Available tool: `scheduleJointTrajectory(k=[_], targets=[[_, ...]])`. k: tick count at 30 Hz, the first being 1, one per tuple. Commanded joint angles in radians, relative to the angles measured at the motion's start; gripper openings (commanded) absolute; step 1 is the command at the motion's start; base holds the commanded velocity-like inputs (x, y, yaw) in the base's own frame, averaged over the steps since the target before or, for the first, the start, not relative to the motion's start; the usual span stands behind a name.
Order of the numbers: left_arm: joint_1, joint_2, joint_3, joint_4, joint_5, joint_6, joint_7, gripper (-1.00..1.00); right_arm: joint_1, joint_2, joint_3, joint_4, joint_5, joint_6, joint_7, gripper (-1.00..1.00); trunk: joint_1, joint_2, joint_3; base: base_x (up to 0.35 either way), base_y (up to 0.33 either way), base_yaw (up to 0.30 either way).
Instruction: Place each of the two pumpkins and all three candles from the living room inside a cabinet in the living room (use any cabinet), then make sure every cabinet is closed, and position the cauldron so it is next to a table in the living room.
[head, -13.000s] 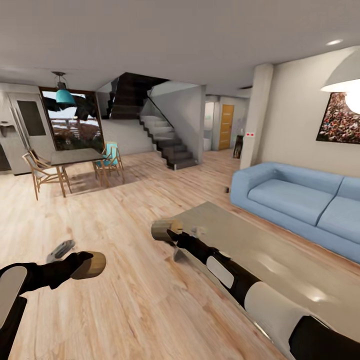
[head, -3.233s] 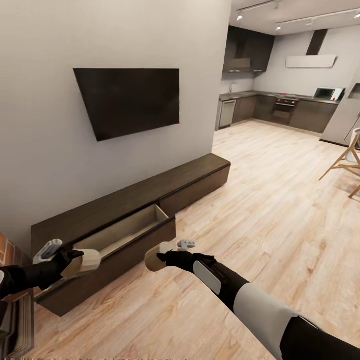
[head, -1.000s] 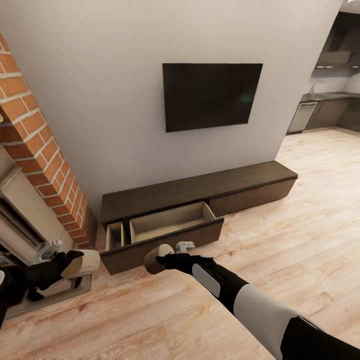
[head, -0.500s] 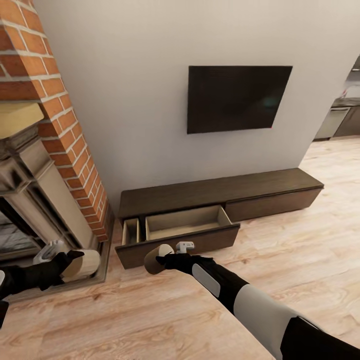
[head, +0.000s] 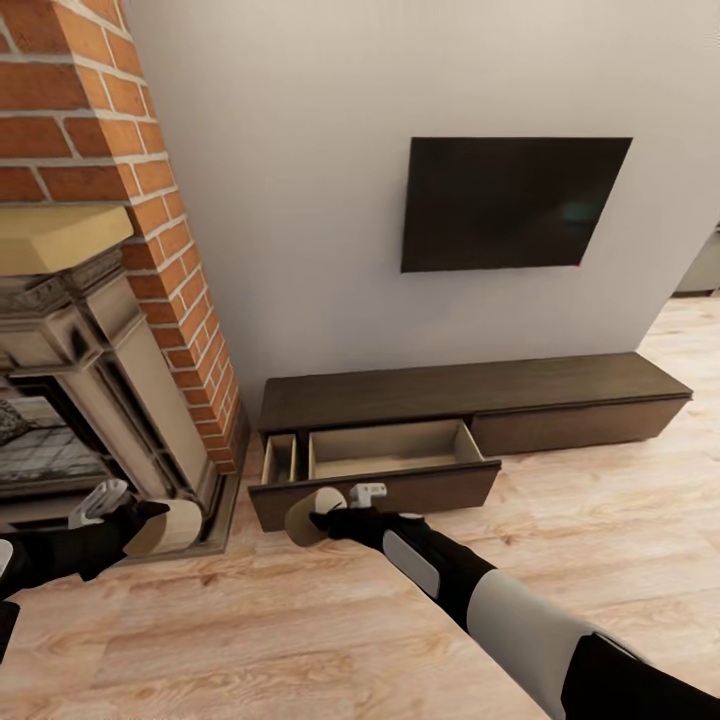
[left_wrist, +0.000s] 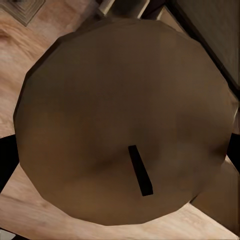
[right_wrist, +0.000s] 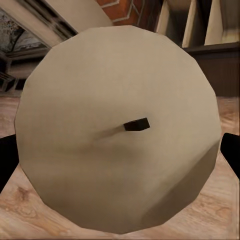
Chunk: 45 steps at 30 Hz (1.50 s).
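Observation:
Each of my grippers carries a pale beige candle. The left gripper (head: 150, 522) is shut on one candle (head: 170, 526) low at the left, in front of the fireplace; its flat top with the dark wick (left_wrist: 140, 170) faces the left wrist camera. My right gripper (head: 325, 517) is shut on the other candle (head: 307, 516), held just in front of the cabinet (head: 470, 390), a long low dark brown unit under the TV. Its left drawer (head: 385, 450) stands pulled out, showing a pale bare interior. The round candle top (right_wrist: 120, 130) fills most of the right wrist view.
A brick chimney with a stone fireplace (head: 90, 330) stands left of the cabinet. A black TV (head: 510, 200) hangs on the white wall. Light wood floor (head: 600, 520) spreads in front and to the right.
The whole view has swung left: the cabinet and TV slid right in the picture and the fireplace came further in. Both arms kept their pose, each still holding its candle.

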Motion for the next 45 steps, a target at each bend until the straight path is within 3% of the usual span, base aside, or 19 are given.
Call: scheduleJointTrajectory(k=[1, 21, 45], targets=[[-0.001, 0.0, 0.0, -0.001, 0.008, 0.004, 0.011, -1.0, -0.001, -0.001, 0.011, 0.0, -0.005, -0.002, 0.0, -1.0, 0.001, -0.002, -0.002, 0.0, -0.29, 0.024], [0.0, 0.001, -0.001, 0.0, 0.005, 0.004, 0.013, -1.0, -0.001, 0.0, 0.019, 0.001, -0.008, -0.007, -0.007, -1.0, 0.001, -0.002, 0.005, 0.106, -0.274, 0.002], [0.002, 0.0, -0.001, 0.0, 0.005, 0.004, 0.013, -1.0, -0.001, -0.001, 0.02, 0.0, -0.008, -0.009, -0.004, -1.0, 0.001, -0.002, 0.033, 0.309, -0.015, 0.0]])
